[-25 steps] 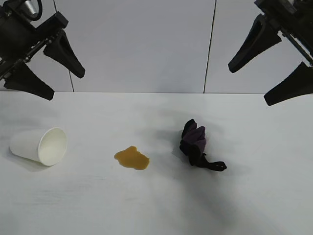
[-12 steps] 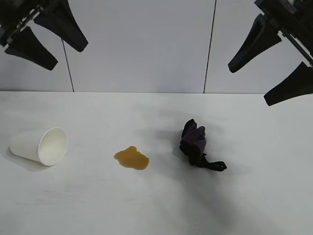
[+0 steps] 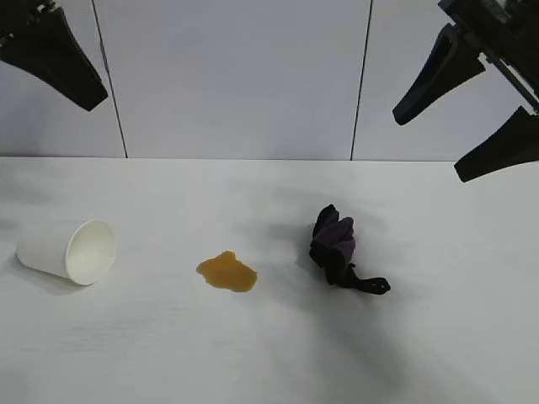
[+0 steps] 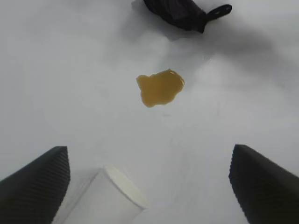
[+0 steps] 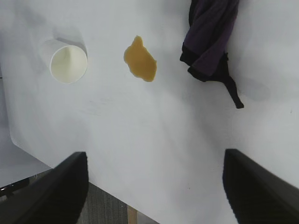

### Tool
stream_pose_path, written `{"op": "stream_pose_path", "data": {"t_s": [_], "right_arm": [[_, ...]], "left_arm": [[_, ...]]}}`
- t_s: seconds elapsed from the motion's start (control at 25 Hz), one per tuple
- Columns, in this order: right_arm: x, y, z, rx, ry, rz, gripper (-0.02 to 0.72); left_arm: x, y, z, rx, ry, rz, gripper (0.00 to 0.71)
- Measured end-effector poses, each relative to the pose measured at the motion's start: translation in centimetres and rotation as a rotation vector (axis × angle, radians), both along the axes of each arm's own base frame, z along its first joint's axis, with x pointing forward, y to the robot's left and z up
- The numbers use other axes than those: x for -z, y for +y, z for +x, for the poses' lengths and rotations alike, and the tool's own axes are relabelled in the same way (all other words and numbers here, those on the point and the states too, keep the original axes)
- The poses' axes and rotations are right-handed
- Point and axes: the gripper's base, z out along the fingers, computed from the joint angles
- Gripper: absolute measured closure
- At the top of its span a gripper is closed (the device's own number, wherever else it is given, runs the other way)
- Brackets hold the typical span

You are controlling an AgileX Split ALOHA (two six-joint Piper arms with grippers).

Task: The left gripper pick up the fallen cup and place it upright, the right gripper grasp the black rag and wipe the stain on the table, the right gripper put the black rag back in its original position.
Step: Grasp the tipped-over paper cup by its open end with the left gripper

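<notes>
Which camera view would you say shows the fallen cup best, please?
The exterior view: the cup lies whole on its side, mouth and wall visible. The right wrist view shows mainly its open mouth; the left wrist view cuts it off at the picture's edge.

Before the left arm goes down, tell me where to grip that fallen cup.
Grip the cup across its tapered side wall, probably near the middle, coming down from above with the open left gripper. It lies on its side on the table, mouth towards the stain, so the round wall faces up.
</notes>
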Motion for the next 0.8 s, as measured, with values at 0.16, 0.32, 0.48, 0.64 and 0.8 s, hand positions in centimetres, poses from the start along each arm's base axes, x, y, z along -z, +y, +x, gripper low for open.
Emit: {"op": "stream_pose_path", "data": {"t_s": [0.16,0.32,0.48,0.64,0.8], "right_arm": [[0.0,0.0,0.0,0.000,0.000,0.000,0.159],[0.0,0.0,0.0,0.000,0.000,0.000,0.159],[0.0,0.0,0.0,0.000,0.000,0.000,0.159],[0.0,0.0,0.0,0.000,0.000,0.000,0.159],[0.0,0.0,0.0,0.001,-0.002,-0.001,0.159]], "left_arm": [[0.2,0.4,0.2,0.057,-0.065,0.063,0.046],[0.2,0.6,0.7,0.044,-0.116,0.085,0.046],[0.4,0.7,0.7,0.092,-0.151,0.152,0.047],[0.9,0.1,0.4,0.200,-0.180,0.333,0.047],[1.1,-1.9,-0.2,0.295,-0.208,0.423,0.068]]}}
